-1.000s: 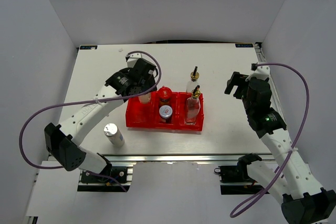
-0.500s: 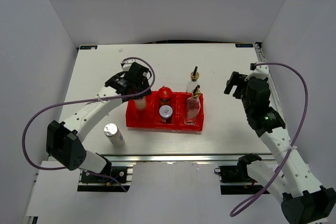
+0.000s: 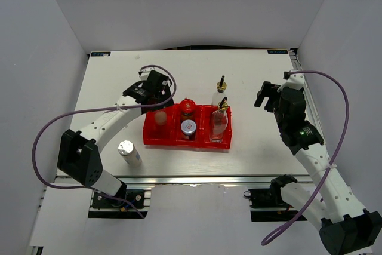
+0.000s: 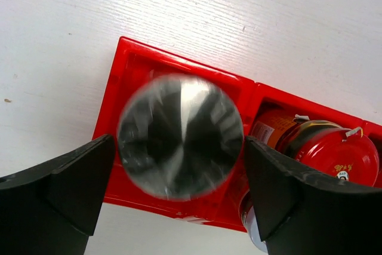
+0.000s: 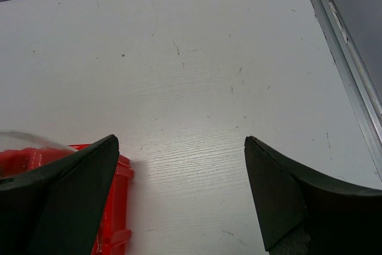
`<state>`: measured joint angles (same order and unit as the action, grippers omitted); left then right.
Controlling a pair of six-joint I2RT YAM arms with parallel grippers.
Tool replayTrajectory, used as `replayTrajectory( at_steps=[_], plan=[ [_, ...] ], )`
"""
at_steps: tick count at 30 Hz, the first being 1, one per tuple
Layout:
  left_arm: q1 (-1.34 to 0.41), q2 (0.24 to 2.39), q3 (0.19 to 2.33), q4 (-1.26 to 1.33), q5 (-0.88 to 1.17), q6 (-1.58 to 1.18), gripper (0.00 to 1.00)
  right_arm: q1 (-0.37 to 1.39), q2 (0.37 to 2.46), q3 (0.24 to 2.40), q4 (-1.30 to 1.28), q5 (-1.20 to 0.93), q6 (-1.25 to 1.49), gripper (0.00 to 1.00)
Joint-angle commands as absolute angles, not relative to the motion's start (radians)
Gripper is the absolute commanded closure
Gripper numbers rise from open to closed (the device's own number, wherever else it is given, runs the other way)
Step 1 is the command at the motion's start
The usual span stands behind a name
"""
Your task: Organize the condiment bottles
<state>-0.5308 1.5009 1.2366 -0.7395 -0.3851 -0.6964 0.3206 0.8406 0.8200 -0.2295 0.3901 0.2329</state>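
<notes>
Condiment bottles [image 3: 188,125] — four stand in the red tray [image 3: 179,143]: a silver cylinder [image 3: 160,117] in the left compartment, red-lidded jar [image 3: 188,107] and silver-lidded jar [image 3: 189,128] in the middle, a glass bottle [image 3: 219,122] in the right. Second glass bottle [image 3: 219,92] stands on the desk [image 3: 250,70] just behind the tray; second cylinder [image 3: 128,152] stands near the front edge. Left tool [image 4: 179,141] straddles the trayed cylinder's top — contact cannot be told. Right tool [image 5: 180,141] spread wide, holding nothing.

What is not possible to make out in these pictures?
- Left wrist: the cylinder top is blurred; whether the left gripper touches it is unclear.
- Left wrist: a finger covers most of the silver-lidded jar.
- Right wrist: a finger hides most of a glass bottle.
- Top: red-lidded jar's label too small.
</notes>
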Motion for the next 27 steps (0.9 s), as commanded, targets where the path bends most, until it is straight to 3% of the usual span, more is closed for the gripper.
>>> replayTrajectory(
  at_steps=[1, 11, 18, 27],
  plan=[
    [-0.525, 1.502, 1.258, -0.719, -0.371, -0.686, 0.02, 0.318, 0.838, 0.824, -0.186, 0.405, 0.235, 0.11],
    [-0.525, 1.451, 1.302, -0.785, -0.4, -0.686, 0.02, 0.316, 0.85, 0.828, -0.192, 0.388, 0.236, 0.1],
    [-0.525, 1.303, 1.336, -0.899, -0.486, -0.693, 0.02, 0.316, 0.851, 0.827, -0.195, 0.416, 0.235, 0.11],
    [-0.522, 1.177, 1.289, -1.216, -0.626, -0.866, 0.02, 0.316, 0.862, 0.831, -0.196, 0.408, 0.238, 0.11]
  ],
)
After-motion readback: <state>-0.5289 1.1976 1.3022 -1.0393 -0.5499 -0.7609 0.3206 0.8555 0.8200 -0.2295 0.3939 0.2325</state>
